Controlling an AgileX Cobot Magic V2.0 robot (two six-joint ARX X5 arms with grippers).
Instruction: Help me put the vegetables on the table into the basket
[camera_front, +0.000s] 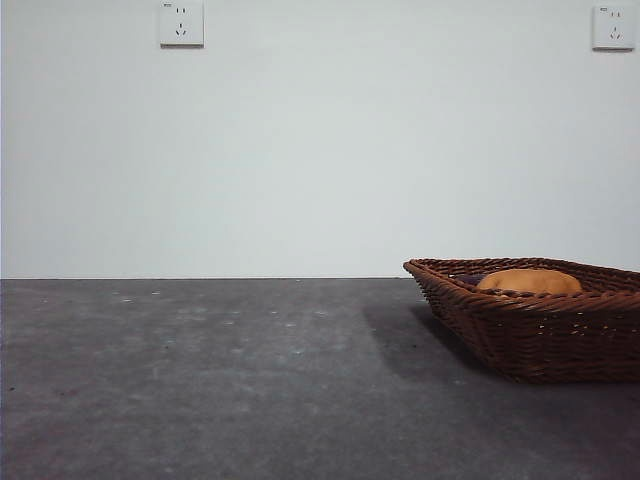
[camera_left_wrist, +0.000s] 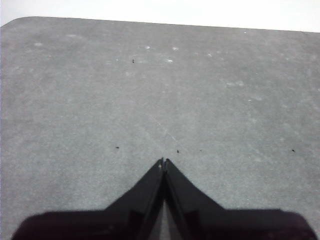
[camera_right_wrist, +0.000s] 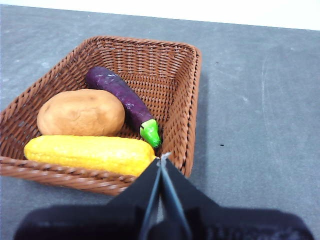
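Note:
The wicker basket holds all three vegetables: the tan potato, the dark-purple eggplant with its green tip, and the yellow bumpy oval one. In the front view the basket stands at the right, with the potato's top above its rim. My right gripper is shut and empty, held above the basket's near rim. My left gripper is shut and empty over bare table.
The dark grey table stretches left of the basket to a white wall with two sockets. Neither arm shows in the front view.

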